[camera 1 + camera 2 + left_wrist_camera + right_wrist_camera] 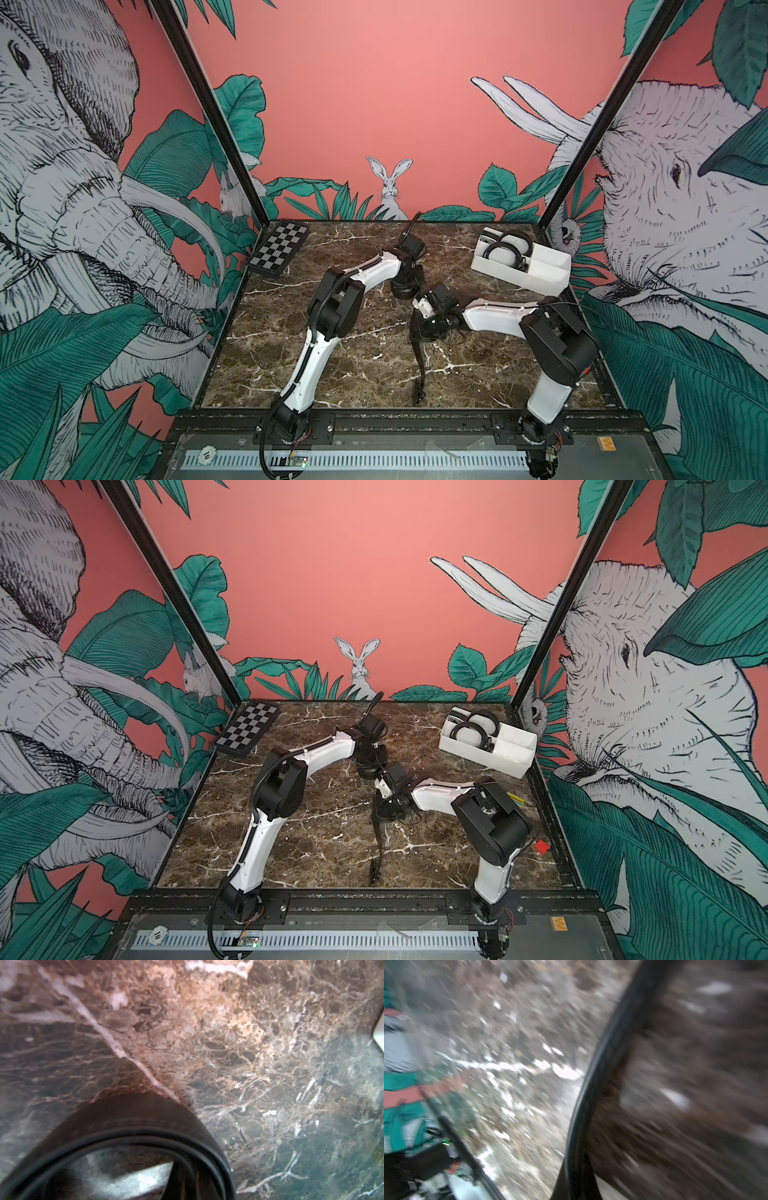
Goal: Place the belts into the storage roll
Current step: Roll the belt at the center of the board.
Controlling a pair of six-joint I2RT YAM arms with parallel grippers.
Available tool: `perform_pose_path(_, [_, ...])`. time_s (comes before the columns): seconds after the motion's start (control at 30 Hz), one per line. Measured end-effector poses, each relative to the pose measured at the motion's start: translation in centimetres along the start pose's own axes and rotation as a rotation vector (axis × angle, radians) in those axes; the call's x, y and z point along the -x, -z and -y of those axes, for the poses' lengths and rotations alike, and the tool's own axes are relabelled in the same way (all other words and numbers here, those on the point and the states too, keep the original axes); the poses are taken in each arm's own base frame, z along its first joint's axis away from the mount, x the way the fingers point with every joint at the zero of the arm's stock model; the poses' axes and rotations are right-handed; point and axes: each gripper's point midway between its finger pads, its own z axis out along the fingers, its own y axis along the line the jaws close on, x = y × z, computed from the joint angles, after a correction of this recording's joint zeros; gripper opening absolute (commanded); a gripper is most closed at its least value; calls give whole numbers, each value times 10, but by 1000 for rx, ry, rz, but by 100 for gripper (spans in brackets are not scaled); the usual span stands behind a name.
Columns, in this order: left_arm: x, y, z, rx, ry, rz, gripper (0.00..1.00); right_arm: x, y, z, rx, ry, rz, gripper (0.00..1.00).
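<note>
We saw one belt out on the marble table, well apart from the white storage box, which sat at the far right corner. In both top views the strap ran from a dark coil near the table's middle toward the front edge, where its end lay flat. The left gripper pointed down into that coil with its jaws together on the belt. The left wrist view showed the wound layers standing on edge on the marble, with the dark fingertips inside the coil at the bottom edge. The right gripper hung low over the strap just in front of the coil. Its wrist view was badly smeared but showed the strap curving past, with the fingertips together on it at the bottom edge. Two coiled belts lay in the box's far compartments. A checkerboard lay at the far left corner.
</note>
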Motion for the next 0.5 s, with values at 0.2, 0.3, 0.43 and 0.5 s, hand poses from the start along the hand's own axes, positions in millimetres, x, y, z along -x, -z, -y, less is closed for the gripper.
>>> perform_pose_path(0.2, [1,-1,1,-14,7,-1,0,30,-24,-53,249,-15,31,55])
perform_pose_path(0.3, [2,-1,1,-24,13,-2,0,32,-22,-60,282,-21,36,65])
perform_pose_path(0.43, [2,-2,2,-35,19,-4,0,32,-17,-59,281,-24,34,70])
perform_pose_path(0.5, [2,-2,2,-40,22,-5,0,28,-10,-54,254,-25,23,72])
